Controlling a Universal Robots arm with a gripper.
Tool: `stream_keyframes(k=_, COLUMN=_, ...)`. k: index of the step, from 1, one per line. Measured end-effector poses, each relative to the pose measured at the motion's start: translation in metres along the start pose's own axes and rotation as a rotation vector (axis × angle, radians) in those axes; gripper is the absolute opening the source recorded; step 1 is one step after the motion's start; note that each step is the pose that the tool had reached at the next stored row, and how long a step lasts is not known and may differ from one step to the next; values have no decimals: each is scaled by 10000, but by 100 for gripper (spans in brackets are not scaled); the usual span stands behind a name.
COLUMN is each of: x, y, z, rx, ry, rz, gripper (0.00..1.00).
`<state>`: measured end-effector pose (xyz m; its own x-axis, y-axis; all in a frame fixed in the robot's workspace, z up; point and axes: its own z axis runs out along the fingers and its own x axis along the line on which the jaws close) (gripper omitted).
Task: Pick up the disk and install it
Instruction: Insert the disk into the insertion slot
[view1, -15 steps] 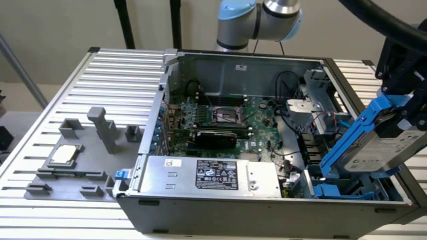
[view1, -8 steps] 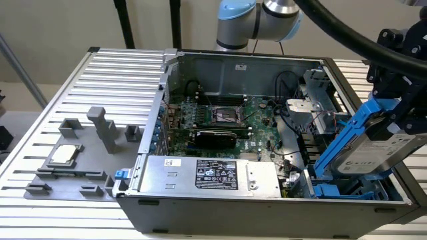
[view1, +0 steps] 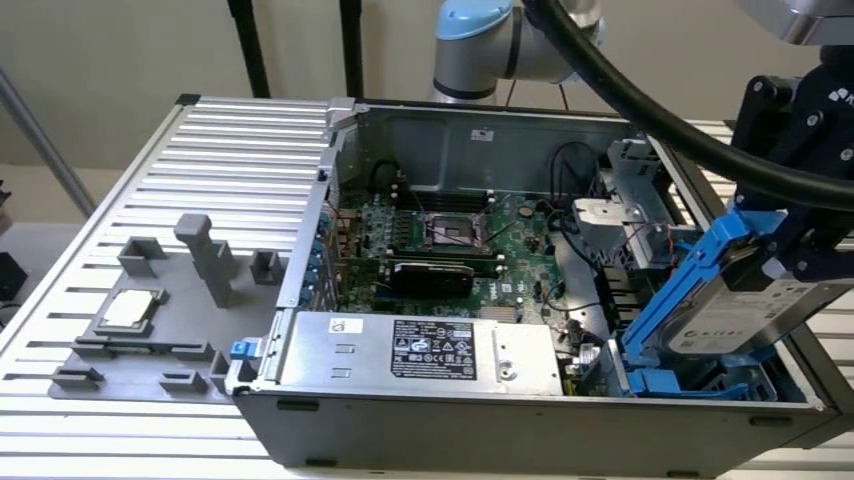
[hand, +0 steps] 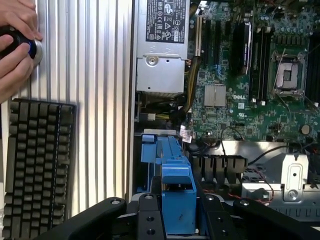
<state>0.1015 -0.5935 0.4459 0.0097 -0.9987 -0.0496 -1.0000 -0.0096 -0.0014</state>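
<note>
Step in hand: we're on the install leg. The disk (view1: 741, 315) is off the worktop (view1: 227, 140) and up in the air over the open computer case (view1: 534, 425).
Fingers: the gripper (view1: 801, 255) is clamped on the disk, with its fingers (hand: 150, 220) pressed to either side of the blue carrier frame (hand: 177, 195). I can see no slack.
Disk position: steeply tilted, with its low end dipping toward the blue drive bay (view1: 667, 382) in the case corner at the exterior view's right, near the power supply (view1: 427, 350). Whether it touches the bay, I cannot tell.
Progress: picked but not seated, by my reckoning.
What seating calls for: levelling that tilt, squaring the carrier to the bay, and staying clear of the cables (hand: 191, 80) by the motherboard (view1: 454, 230).
Also in shot: a person's hand (hand: 15, 45) on a round knob (hand: 32, 50), beside a keyboard (hand: 37, 165).
</note>
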Motion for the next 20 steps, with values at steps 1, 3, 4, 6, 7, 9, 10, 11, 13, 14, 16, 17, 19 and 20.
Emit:
stream_keyframes(k=1, x=-4, y=0, z=9, rx=0, ry=2, rz=0, gripper=0)
stream_keyframes(k=3, x=-11, y=0, z=25, rx=0, ry=1, rz=0, gripper=0)
stream_keyframes(k=4, x=-15, y=-2, z=32, rx=0, ry=0, rz=2, gripper=0)
stream_keyframes(k=6, x=-22, y=-9, z=43, rx=-1, ry=1, rz=0, gripper=0)
stream_keyframes(k=7, x=-25, y=-14, z=49, rx=-1, ry=0, rz=1, gripper=0)
stream_keyframes(k=9, x=-30, y=-20, z=63, rx=-4, ry=1, rz=1, gripper=0)
stream_keyframes(k=10, x=-31, y=-20, z=73, rx=-6, ry=-1, rz=2, gripper=0)
stream_keyframes(k=11, x=-32, y=-21, z=84, rx=-11, ry=0, rz=2, gripper=0)
stream_keyframes(k=13, x=-35, y=-22, z=106, rx=-24, ry=0, rz=2, gripper=0)
stream_keyframes(k=14, x=-37, y=-22, z=114, rx=-31, ry=0, rz=2, gripper=0)
stream_keyframes(k=16, x=-42, y=-22, z=132, rx=-43, ry=1, rz=3, gripper=0)
stream_keyframes(k=17, x=-44, y=-23, z=141, rx=-47, ry=2, rz=3, gripper=0)
stream_keyframes(k=19, x=-51, y=-24, z=161, rx=-55, ry=2, rz=3, gripper=0)
stream_keyframes(k=20, x=-54, y=-25, z=171, rx=-58, ry=4, rz=3, gripper=0)
